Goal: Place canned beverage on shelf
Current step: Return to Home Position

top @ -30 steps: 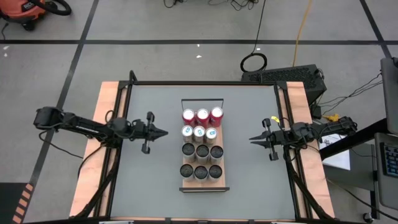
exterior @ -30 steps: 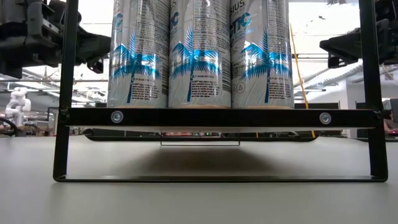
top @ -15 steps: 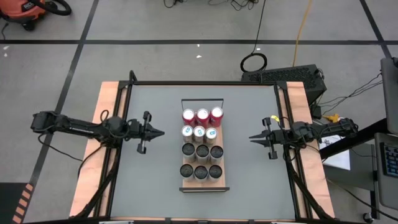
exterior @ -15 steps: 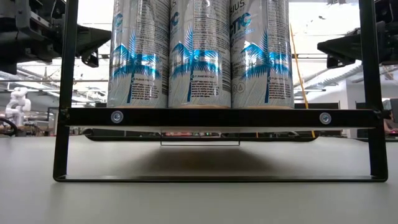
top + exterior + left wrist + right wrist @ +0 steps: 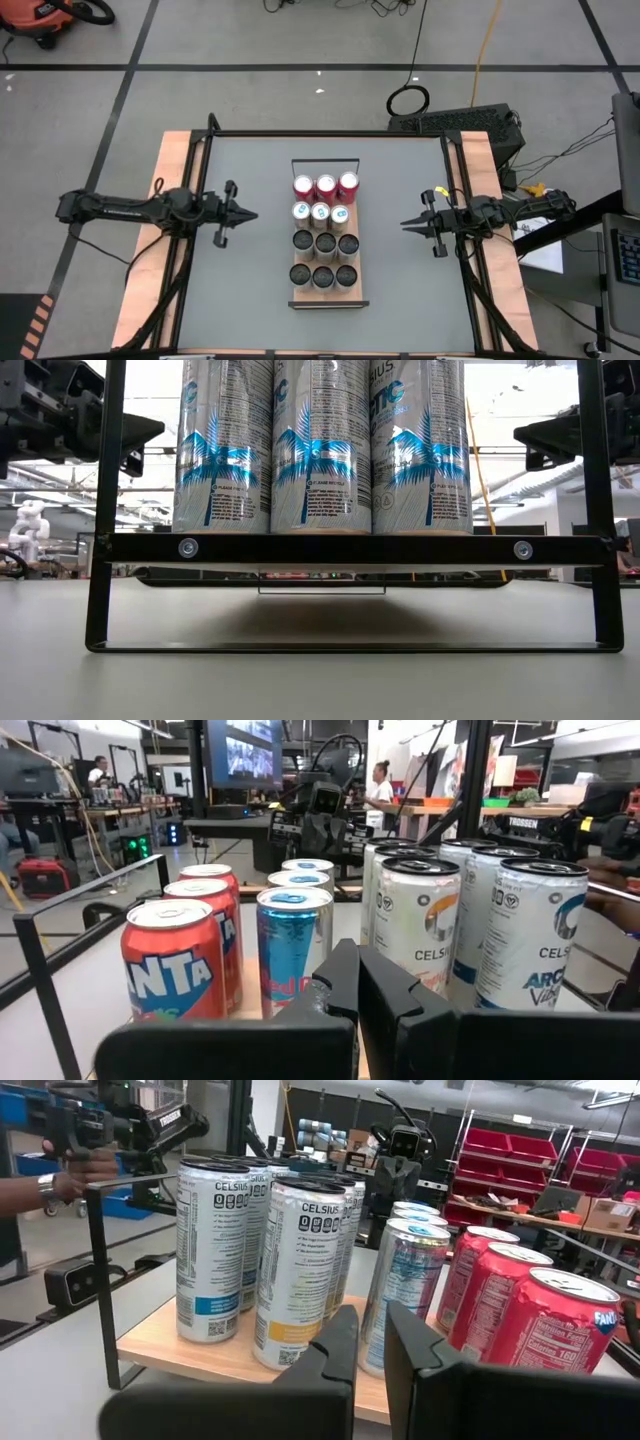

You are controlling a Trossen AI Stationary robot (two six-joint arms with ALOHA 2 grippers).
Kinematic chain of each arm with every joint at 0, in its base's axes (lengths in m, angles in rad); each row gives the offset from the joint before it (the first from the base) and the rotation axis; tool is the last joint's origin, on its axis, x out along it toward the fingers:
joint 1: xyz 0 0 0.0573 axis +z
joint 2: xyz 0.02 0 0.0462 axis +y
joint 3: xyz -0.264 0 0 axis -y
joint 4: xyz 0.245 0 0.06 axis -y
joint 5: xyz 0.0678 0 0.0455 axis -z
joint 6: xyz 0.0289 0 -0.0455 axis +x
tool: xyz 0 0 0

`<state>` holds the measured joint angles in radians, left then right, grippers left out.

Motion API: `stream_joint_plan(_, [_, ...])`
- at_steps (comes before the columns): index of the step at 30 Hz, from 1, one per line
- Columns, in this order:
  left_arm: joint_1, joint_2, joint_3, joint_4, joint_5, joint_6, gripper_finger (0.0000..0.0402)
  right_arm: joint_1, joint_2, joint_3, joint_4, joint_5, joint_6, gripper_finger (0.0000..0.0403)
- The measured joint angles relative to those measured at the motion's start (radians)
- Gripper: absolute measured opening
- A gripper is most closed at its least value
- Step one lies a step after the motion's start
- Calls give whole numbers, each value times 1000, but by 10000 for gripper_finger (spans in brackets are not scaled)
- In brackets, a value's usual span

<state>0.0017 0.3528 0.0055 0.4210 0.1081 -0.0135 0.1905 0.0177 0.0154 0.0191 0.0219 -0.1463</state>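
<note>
Left end effector (image 5: 250, 213) farther from wooden shelf (image 5: 360, 270)

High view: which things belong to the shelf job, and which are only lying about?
Job: shelf; red cans; blue cans; tall cans; left gripper; right gripper.
Lying about: cable loop; orange vacuum.

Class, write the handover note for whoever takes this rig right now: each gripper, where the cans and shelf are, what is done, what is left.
Left gripper: shut, holding nothing, left of the shelf.
Right gripper: shut, holding nothing, right of the shelf.
Shelf: mid-table, carrying twelve cans in four rows of three: red cans at the rail end, then blue-topped cans, then two rows of tall cans.
Done: every can in view is on the shelf.
Left: apparently nothing.
</note>
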Motion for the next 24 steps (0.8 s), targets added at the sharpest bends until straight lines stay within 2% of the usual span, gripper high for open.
stream_joint_plan(19, [0, -347, -1, -384, -11, -14, 1, 0, 0, 0, 9, 5, 45, 0])
stream_joint_plan(24, [0, -352, -1, -393, -20, -8, 1, -1, 0, 0, 12, 35, -9, 0])
